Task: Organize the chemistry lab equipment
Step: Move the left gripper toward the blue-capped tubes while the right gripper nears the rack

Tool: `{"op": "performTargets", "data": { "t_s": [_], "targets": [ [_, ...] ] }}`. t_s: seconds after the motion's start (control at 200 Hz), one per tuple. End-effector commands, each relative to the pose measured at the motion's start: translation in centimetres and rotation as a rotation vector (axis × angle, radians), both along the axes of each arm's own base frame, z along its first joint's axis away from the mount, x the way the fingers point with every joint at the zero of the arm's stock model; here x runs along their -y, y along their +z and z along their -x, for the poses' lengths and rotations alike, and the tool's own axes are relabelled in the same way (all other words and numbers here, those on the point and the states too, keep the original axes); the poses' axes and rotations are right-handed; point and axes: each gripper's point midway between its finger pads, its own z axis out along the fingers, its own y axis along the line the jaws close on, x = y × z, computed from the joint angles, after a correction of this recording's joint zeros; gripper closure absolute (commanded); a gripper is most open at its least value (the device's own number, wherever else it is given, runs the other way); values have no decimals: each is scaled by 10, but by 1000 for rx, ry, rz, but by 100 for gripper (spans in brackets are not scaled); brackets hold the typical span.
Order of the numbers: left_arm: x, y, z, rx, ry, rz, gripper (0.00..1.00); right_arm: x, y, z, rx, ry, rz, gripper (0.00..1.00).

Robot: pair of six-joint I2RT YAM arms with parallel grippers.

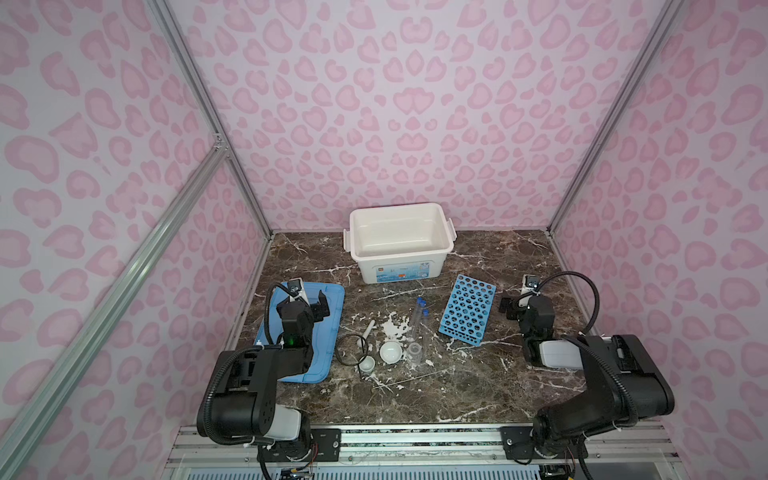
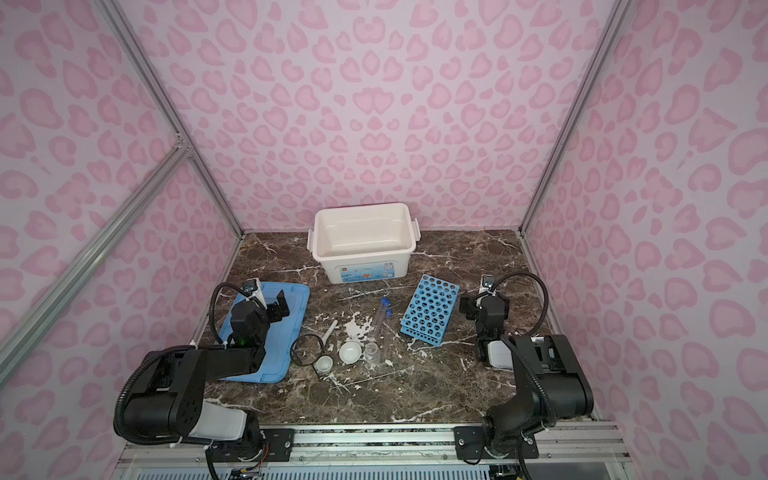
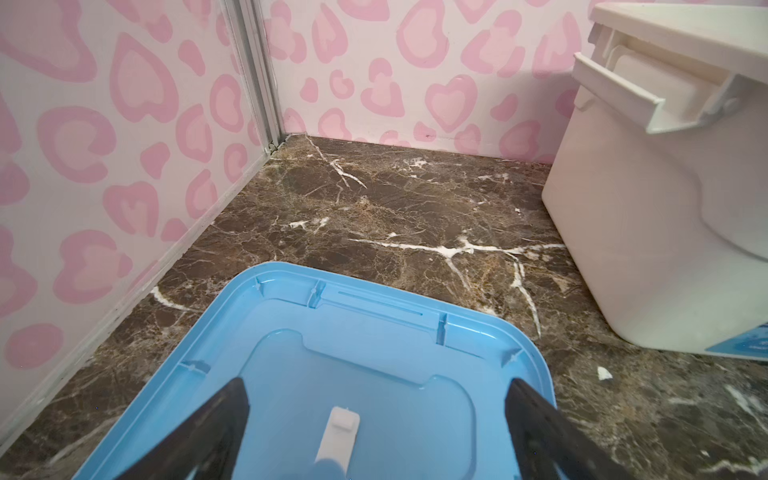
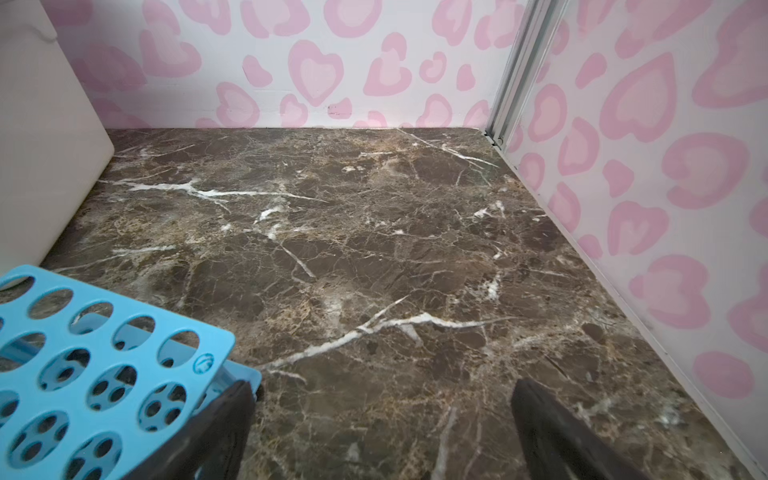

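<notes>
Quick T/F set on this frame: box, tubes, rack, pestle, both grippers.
1. The white storage box has no equipment in it. True.
2. The two blue-capped tubes stand in the blue rack. False: they lie on the table beside the rack.
3. The left gripper is over the blue lid, jaws open. True.
4. The right gripper is shut on the blue rack. False: it is open and empty, beside the rack.
5. The white pestle lies in the white dish. False: it lies on the table, apart from the dish.
</notes>
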Motion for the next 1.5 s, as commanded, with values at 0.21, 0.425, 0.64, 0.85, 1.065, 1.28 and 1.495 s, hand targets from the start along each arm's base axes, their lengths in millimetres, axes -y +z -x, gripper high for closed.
{"op": "performTargets", "data": {
  "t_s": [0.21,0.425,0.64,0.85,1.065,1.28,1.495],
  "targets": [
    [-2,11,-5,43,5,-12,3,2,8,-3,37,-13,0,1],
    [-2,11,-5,40,4,-11,3,2,8,-3,36,-13,-1,1],
    [-1,11,-5,41,2,-11,3,2,8,-2,35,-12,-1,1],
    [-2,11,-5,40,3,-11,3,2,8,-2,35,-12,-1,1],
    [-2,13,-4,49,4,-8,3,2,8,-2,37,-13,-2,1],
    [-20,59,-16,-12,113,24,3,18,28,-1,46,-102,-34,2],
    [-5,110,-14,8,101,72,3,12,51,-1,-71,-79,-75,3]
  ]
}}
